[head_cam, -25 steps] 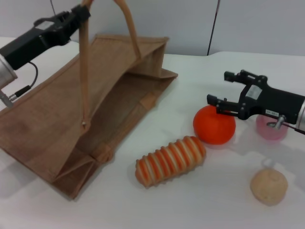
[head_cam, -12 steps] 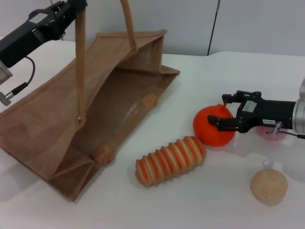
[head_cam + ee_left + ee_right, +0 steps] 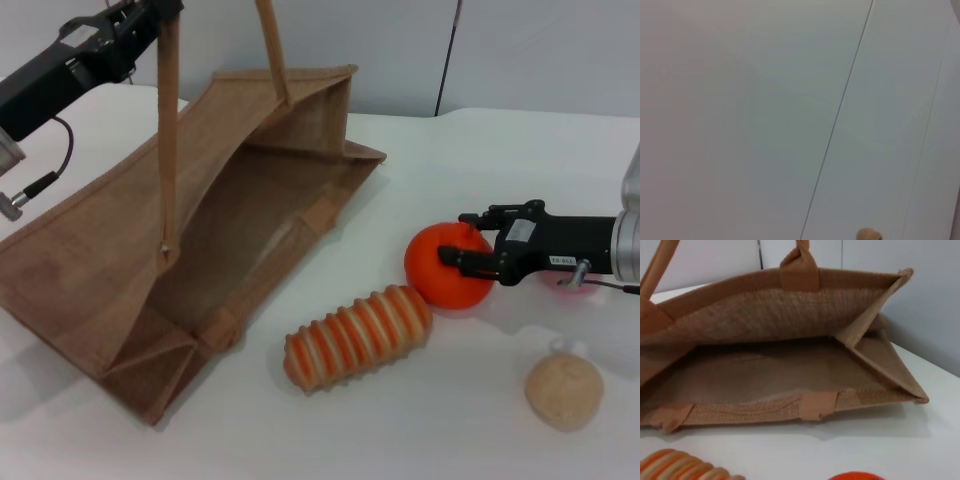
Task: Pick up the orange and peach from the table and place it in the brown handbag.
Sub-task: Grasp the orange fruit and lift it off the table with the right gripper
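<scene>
The orange (image 3: 440, 275) sits on the white table right of centre; its top edge shows in the right wrist view (image 3: 855, 476). My right gripper (image 3: 452, 240) is open, low over the table, with one finger on each side of the orange's right part. The peach (image 3: 572, 287) is almost hidden behind the right arm; only a pink sliver shows. The brown handbag (image 3: 120, 250) lies tilted on its side at the left with its mouth open toward the fruit, and its inside shows in the right wrist view (image 3: 770, 370). My left gripper (image 3: 140, 22) holds one handle (image 3: 167, 120) up.
An orange-and-cream striped loaf (image 3: 357, 335) lies in front of the orange, between it and the bag mouth. A tan ball (image 3: 565, 392) lies at the front right. A grey wall stands behind the table. The left wrist view shows only wall and a handle tip (image 3: 869, 234).
My right gripper has dropped, so its fingers now flank the orange. My left gripper has raised the handle a little, opening the bag mouth wider.
</scene>
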### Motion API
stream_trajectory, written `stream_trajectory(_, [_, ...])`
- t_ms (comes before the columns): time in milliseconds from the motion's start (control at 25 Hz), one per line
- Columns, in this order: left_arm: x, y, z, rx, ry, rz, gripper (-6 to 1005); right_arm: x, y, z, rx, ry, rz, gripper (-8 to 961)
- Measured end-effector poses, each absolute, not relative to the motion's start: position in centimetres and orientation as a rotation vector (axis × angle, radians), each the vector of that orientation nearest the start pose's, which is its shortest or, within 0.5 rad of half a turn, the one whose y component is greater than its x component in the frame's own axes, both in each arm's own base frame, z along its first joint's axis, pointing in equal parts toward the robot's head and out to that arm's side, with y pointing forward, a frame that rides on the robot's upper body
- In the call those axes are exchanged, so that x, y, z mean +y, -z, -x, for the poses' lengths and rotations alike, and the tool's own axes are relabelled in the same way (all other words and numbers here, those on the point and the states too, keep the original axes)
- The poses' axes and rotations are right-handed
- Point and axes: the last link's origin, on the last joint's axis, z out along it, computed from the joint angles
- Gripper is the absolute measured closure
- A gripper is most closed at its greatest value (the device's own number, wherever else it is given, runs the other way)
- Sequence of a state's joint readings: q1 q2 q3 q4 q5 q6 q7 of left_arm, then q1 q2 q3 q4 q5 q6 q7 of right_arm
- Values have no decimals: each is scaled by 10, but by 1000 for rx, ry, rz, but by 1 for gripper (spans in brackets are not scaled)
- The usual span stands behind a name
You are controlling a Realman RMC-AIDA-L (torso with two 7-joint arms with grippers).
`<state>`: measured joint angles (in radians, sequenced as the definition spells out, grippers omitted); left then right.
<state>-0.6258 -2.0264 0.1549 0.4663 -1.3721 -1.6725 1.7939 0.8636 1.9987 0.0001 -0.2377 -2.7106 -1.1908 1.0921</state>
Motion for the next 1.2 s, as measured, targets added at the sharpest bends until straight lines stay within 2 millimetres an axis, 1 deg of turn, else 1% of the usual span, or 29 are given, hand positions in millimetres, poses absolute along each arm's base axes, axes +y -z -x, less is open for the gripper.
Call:
stream_trajectory(120, [364, -82, 250, -625, 1384, 2109, 888, 391, 37, -262, 464, -316, 2707, 223])
stream_trajectory(320, [364, -82, 250, -624, 1386, 2110, 887, 391, 38, -262, 439, -291, 2721, 468])
stream_trajectory(440, [364, -82, 250, -624, 1386, 2110, 887, 390, 39, -261, 408, -289, 2732, 549])
stream_trajectory(600, [363, -82, 249, -618, 1392, 2114, 887, 389, 41, -258, 380, -304, 2737, 603])
stream_trajectory(1120, [363, -83, 246, -609, 1408, 2126, 887, 389, 39, -252, 366, -366, 2737, 658])
stream_trajectory(1200, [363, -83, 245, -604, 1413, 2130, 887, 387, 35, -247, 349, -412, 2753, 678])
